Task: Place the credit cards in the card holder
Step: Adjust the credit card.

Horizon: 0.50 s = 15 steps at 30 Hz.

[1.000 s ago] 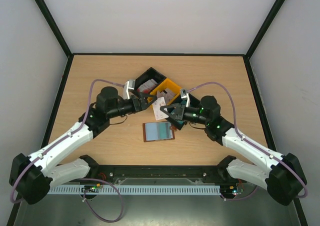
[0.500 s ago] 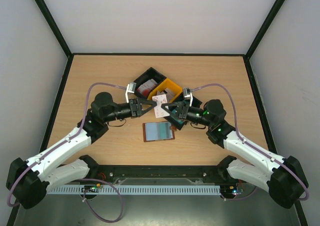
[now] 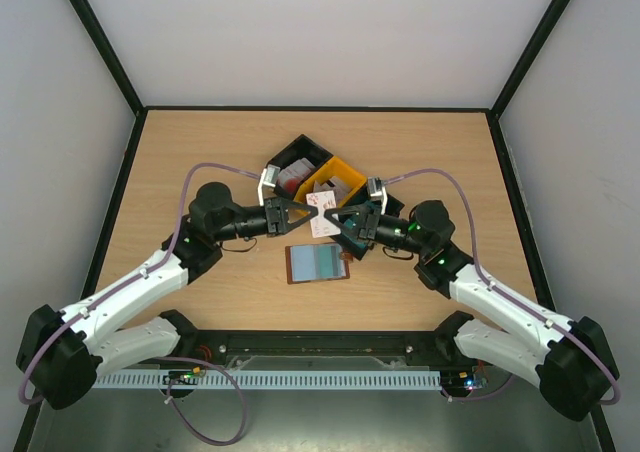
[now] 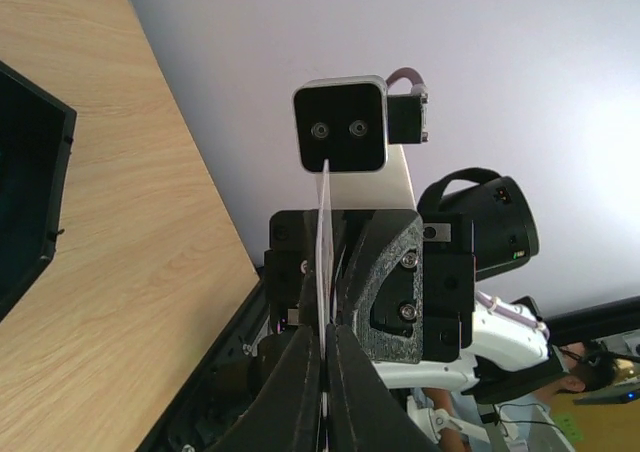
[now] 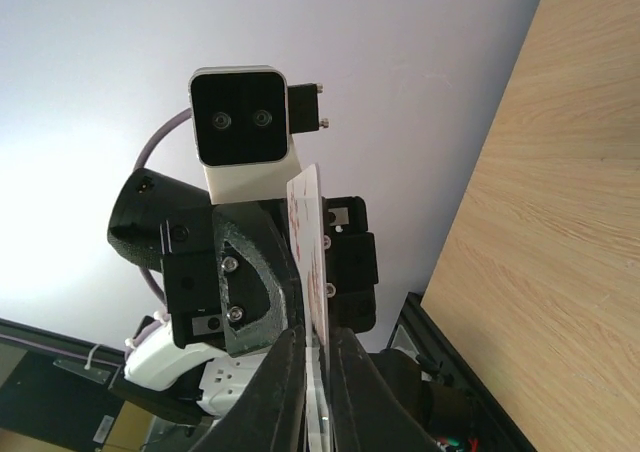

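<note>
Both arms reach inward and meet above the middle of the table (image 3: 200, 152); the left gripper (image 3: 304, 212) and right gripper (image 3: 337, 220) point straight at each other, tip to tip.

1 credit card (image 3: 322, 220), white with red marks, is held off the table between them, lying roughly flat, face up; it hangs just beyond the far edge of the card holder (image 3: 319, 263).

Left wrist view: the left gripper's 2 fingers (image 4: 296, 372) are closed together with the card's thin edge (image 4: 324, 232) clamped in the slit between them; the right gripper's body and camera block fill the view behind it.

Right wrist view: the right gripper's fingers (image 5: 280, 372) are slightly open around the lower end of the same card (image 5: 308, 222); the red print shows on its face; so only the left gripper grasps the 1 card now.

The card holder lies open and flat on the table on the near side of the grippers, pale grey-blue pockets facing up, brown leather border, snap tab on its right side; no card can be made out in the pockets from above.

Black bin (image 3: 296, 152) and yellow bin (image 3: 345, 172) sit touching each other just beyond the grippers; more white-and-red cards (image 3: 290, 178) lie in the black bin; white cards can be seen in the yellow bin.
</note>
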Tool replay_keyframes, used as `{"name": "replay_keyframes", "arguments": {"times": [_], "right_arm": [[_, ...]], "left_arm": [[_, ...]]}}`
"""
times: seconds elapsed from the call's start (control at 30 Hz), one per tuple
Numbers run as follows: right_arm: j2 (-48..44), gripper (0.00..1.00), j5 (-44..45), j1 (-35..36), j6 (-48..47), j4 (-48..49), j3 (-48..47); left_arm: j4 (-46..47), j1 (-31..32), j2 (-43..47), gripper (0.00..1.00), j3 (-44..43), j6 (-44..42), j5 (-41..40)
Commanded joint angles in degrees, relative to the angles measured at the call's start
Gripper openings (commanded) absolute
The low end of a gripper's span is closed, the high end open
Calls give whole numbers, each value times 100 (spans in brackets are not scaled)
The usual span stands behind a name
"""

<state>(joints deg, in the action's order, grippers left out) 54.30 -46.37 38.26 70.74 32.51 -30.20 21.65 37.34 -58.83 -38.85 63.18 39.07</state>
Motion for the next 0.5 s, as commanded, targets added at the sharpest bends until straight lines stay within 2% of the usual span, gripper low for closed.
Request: {"name": "replay_keyframes", "arguments": {"times": [0.0,0.13,0.27,0.33,0.37,0.43,0.47], "right_arm": [[-231,9,105,32,-171,-62,29],[-262,12,252,32,-236,-221,47],[-301,3,373,32,-242,-212,167],[-334,2,463,32,-318,-221,231],[-359,2,534,32,-373,-280,261],[-404,2,754,30,-613,-667,274],[-417,2,905,32,-752,-946,287]], "left_arm": [[38,27,-32,2,-31,-75,23],[-51,27,-60,2,-43,-116,-38],[-213,27,-81,3,-41,-243,-119],[-338,27,-78,3,-35,-351,-185],[-448,27,-76,7,-34,-439,-238],[-982,27,-65,33,-83,-707,-538],[-1279,27,-56,41,-102,-858,-744]]}}
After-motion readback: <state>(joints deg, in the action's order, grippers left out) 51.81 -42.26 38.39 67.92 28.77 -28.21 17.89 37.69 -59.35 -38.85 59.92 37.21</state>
